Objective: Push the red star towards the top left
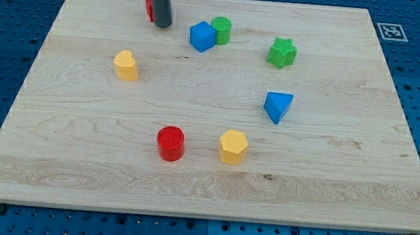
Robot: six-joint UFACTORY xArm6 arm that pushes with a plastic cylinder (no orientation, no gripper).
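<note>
My tip point(162, 25) sits right against the red star point(149, 8), which is mostly hidden behind the rod near the wooden board's point(323, 201) top edge. No jaws here, just a bare rod holding nothing. Blue cube point(201, 36) lies just to the star's right.

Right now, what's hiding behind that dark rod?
A red block peeks out on the view's left of the rod, just by my tip. The rod covers most of it, so its shape is unclear.

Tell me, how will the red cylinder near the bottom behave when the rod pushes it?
The red cylinder stands upright on a flat end, so it probably slides rather than rolls. It looks squat, so tipping seems unlikely. The smooth wooden board should let it glide easily.
</note>
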